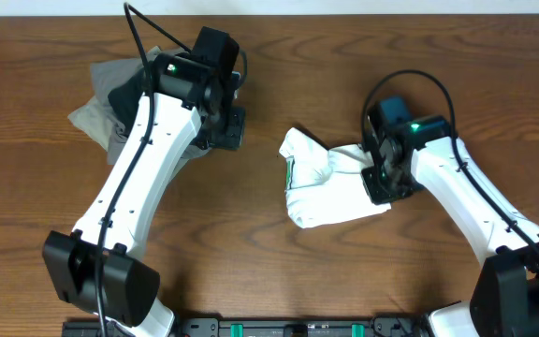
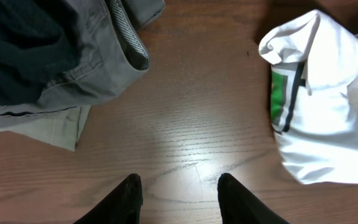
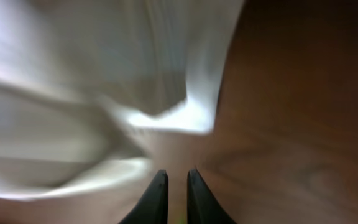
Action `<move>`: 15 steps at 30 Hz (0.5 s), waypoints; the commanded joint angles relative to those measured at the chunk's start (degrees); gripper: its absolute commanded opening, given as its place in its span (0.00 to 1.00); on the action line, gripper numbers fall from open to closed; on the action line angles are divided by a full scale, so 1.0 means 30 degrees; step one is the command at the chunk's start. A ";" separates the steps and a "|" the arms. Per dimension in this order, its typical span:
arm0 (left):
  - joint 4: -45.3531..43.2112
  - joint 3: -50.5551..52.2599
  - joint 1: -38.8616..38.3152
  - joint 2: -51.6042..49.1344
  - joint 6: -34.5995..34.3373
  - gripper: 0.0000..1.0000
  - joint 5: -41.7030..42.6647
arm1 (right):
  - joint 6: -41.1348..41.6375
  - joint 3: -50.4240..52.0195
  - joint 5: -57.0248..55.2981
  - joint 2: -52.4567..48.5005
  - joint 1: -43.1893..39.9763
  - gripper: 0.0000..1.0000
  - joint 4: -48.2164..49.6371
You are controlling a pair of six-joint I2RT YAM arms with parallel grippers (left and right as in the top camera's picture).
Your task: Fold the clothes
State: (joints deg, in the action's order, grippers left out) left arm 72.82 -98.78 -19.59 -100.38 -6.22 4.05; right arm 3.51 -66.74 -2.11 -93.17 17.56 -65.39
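Between the nearly closed jaws of the right gripper [image 3: 177,194] there is none of the white T-shirt [image 3: 73,93]. The wrist view is blurred. Outward from there, the shirt lies as a crumpled bundle right of the middle of the table [image 1: 251,253], with the gripper at its right edge. Thin cloth could slip from so small a bite. The whole bundle could also drag along rather than open out, since nothing pins its far side. The left gripper [image 2: 179,198] hangs open and empty over bare wood, well apart from the shirt and near the grey-olive garments [image 2: 86,74] at the back left. Open wood lies between the arms and toward the front. A wide sweep by the left arm could catch that pile.
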 commanded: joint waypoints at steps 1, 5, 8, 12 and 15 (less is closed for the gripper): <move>-0.0029 0.0138 0.0066 0.0430 -0.0168 0.42 -0.0226 | 0.2565 0.0321 -0.1078 -0.0051 -0.0204 0.13 0.0044; -0.0058 0.0138 0.0058 0.0430 -0.0175 0.47 -0.0211 | 0.3257 0.0313 -0.1311 0.1158 -0.0299 0.21 0.1741; -0.0073 0.0138 0.0058 0.0423 -0.0175 0.52 0.0211 | 0.1829 0.0321 0.0517 0.2710 -0.0357 0.47 0.3672; -0.0656 0.0138 0.0058 0.0423 -0.0168 0.63 0.1027 | 0.0248 0.0321 0.4218 0.3184 -0.0350 0.64 0.5180; -0.1450 0.0138 0.0058 0.0423 -0.0168 0.68 0.1851 | 0.0219 0.0379 0.5209 0.2433 -0.0328 0.64 0.5399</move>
State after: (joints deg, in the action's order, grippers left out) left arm 69.30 -98.78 -19.59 -100.38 -6.37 6.70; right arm 6.26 -65.60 6.63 -83.64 16.80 -49.43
